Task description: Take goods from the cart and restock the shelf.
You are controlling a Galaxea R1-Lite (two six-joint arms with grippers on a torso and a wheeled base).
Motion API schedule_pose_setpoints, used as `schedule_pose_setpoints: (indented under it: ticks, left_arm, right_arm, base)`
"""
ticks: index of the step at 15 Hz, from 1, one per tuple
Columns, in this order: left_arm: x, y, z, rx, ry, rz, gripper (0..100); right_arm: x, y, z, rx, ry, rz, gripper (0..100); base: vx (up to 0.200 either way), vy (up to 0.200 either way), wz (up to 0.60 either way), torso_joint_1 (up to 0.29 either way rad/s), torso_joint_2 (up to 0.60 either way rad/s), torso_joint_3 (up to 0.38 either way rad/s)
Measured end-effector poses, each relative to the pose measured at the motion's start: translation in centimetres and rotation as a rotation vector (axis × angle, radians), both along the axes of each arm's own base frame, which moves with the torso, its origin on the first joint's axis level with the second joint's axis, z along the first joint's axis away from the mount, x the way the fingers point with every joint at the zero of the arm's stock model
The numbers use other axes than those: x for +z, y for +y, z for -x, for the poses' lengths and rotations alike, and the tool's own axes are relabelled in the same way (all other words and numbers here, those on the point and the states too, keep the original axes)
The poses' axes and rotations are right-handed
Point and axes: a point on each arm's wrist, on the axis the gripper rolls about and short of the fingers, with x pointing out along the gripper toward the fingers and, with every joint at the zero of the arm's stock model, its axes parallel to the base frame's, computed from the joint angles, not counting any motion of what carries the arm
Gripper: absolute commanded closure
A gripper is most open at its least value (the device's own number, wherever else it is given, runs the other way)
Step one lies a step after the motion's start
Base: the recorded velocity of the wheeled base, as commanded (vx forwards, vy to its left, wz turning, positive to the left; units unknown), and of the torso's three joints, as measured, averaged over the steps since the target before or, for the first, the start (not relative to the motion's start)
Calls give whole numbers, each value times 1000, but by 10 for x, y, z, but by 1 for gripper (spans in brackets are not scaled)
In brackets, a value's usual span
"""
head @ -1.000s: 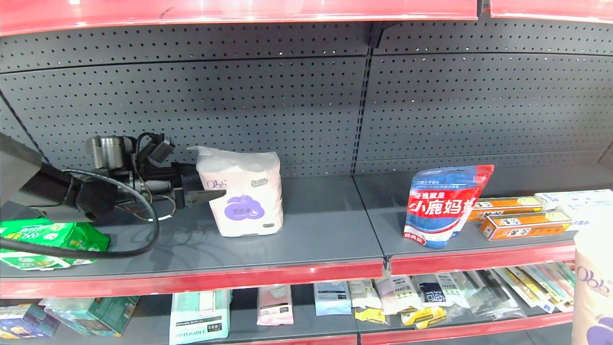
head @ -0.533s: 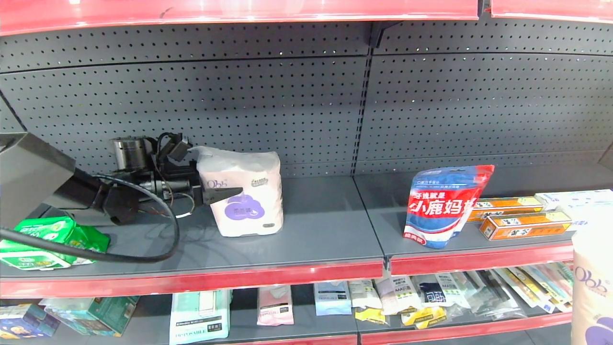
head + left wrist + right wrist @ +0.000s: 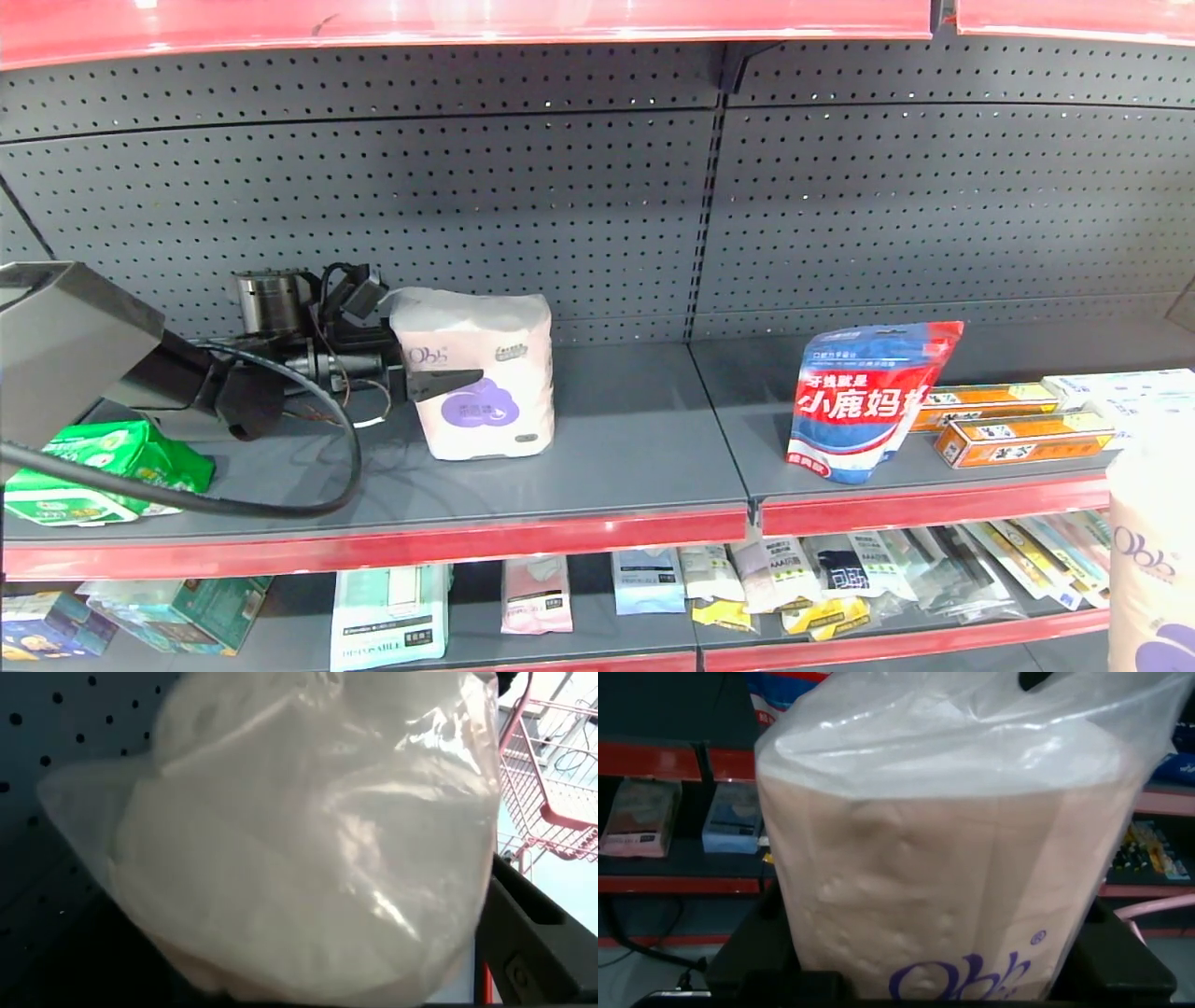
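A white and pink tissue pack (image 3: 485, 373) with a purple print stands upright on the grey middle shelf (image 3: 607, 457), left of centre. My left gripper (image 3: 439, 378) comes at it from the left and is open around its side, one dark finger (image 3: 446, 383) lying across the front; up close the pack's clear wrapper (image 3: 308, 849) bulges before the left wrist camera. A second tissue pack (image 3: 1153, 569) is at the lower right, held in front of the shelf. My right gripper (image 3: 943, 985) is shut on that pack (image 3: 952, 877).
On the same shelf lie a green packet (image 3: 103, 467) at the far left, a red and blue pouch (image 3: 864, 401) and orange boxes (image 3: 1022, 437) on the right. The lower shelf holds several small packets (image 3: 794, 579). A red cart (image 3: 551, 784) stands behind.
My left arm has pushed further right along the shelf, and the tissue pack at its fingers has shifted slightly right. The pack at the lower right has crept a little left.
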Motion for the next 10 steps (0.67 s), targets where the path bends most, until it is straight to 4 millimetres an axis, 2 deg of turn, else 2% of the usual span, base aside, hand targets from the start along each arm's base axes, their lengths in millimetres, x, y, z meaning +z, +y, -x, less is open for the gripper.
schedule_pose_setpoints:
  ticks: [2, 3, 7, 10]
  left_arm:
    - [-1, -1, 0, 4, 1, -3, 0]
    - [-2, -1, 0, 4, 0, -3, 100]
    - [-4, -5, 3, -3, 17, -3, 100]
    - [-5, -4, 14, -4, 54, 3, 100]
  right_arm:
    - [0, 0, 0, 0, 1, 0, 100]
    - [0, 0, 0, -1, 2, -1, 100]
    - [-2, 0, 0, 0, 6, -1, 100]
    - [-2, 0, 0, -1, 6, -1, 100]
  base:
    - [0, 0, 0, 0, 0, 0]
    - [0, 0, 0, 0, 0, 0]
    - [0, 0, 0, 0, 0, 0]
    - [0, 0, 0, 0, 0, 0]
